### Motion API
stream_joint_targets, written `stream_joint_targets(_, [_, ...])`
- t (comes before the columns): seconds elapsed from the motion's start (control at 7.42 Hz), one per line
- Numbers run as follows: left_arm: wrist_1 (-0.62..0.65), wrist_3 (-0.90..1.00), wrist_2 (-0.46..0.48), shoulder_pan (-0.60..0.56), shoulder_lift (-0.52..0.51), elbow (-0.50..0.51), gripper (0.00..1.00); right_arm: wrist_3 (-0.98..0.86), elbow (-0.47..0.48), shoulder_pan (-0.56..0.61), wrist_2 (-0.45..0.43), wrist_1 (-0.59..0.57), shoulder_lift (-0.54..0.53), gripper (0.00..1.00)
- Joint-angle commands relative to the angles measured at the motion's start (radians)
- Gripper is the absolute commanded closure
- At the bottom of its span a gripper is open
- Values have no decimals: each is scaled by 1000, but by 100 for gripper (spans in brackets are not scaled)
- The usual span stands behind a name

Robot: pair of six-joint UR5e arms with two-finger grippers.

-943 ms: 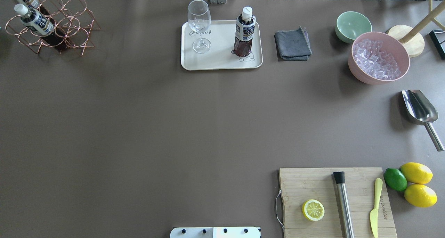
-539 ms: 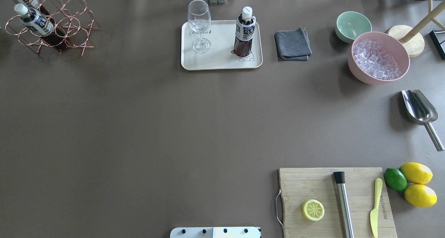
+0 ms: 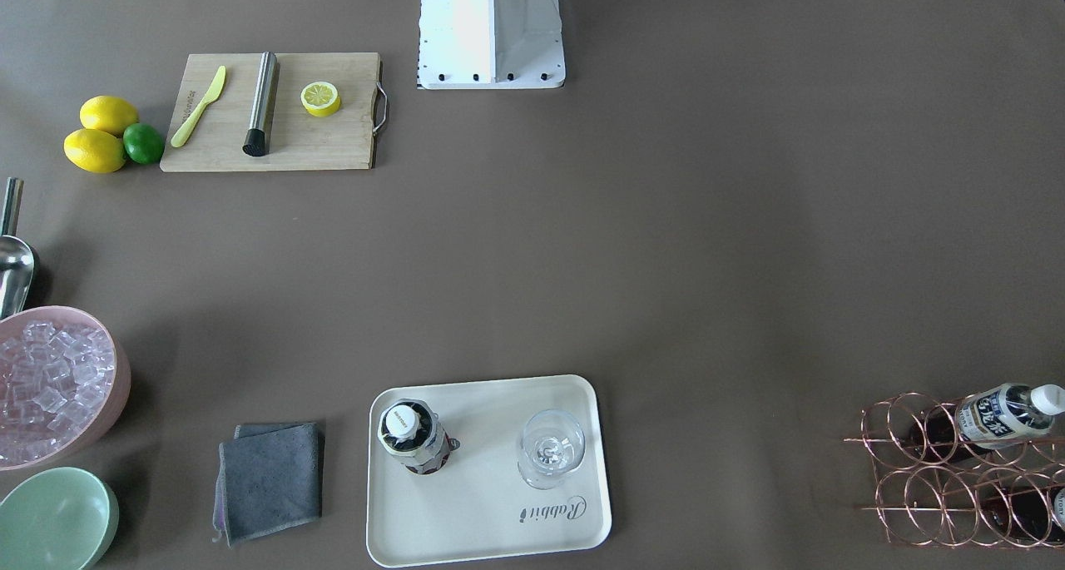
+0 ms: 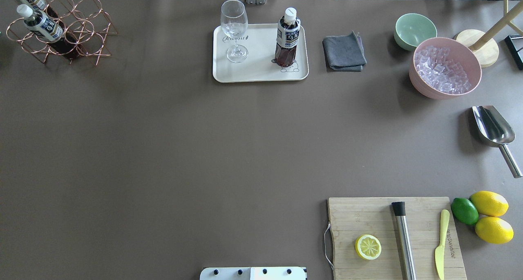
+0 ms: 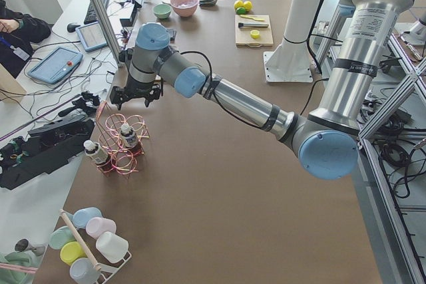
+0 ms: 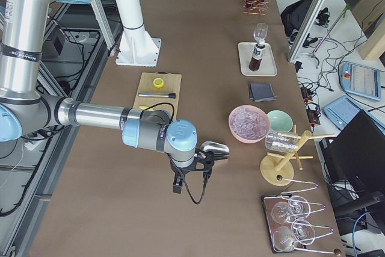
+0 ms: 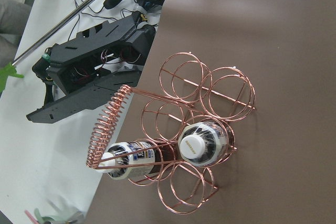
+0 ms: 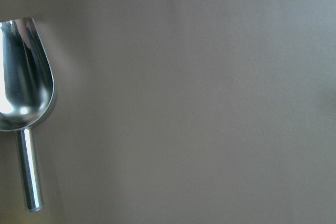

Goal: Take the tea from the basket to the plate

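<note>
One tea bottle [image 4: 287, 39] stands upright on the cream tray [image 4: 257, 69] at the surface's [image 4: 163, 149] far edge, just beside a wine glass [image 4: 234, 26]. Two other bottles [image 7: 202, 145] sit in the copper wire basket [image 7: 108, 121] at the far left corner. The left end effector [image 5: 136, 98] hangs over that basket and the right end effector [image 6: 192, 170] over the right edge; both are open. A careless descent could snag the coiled handle and drag the basket off the edge. The surface is plain brown matting. Tablets [image 5: 56, 64] and aluminium framing [image 5: 100, 11] crowd the room.

"Rabbit" on the plate [image 3: 478, 516]
</note>
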Motion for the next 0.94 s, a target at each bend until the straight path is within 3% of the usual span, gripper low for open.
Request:
stream_joint_targets(0.0, [2, -521, -45, -3, 67, -32, 2, 1, 7, 0, 0, 0, -2, 0])
stream_joint_targets(0.27, [14, -730, -115, -4, 135, -23, 2, 1, 9, 2, 0, 0, -3, 0])
stream_joint_targets(0.54, [5, -886, -113, -14, 222, 6, 2, 1, 3, 2, 0, 0, 3, 0])
stream_joint_targets(0.81, [17, -921, -119, -30, 224, 111, 2, 1, 3, 2, 0, 0, 3, 0])
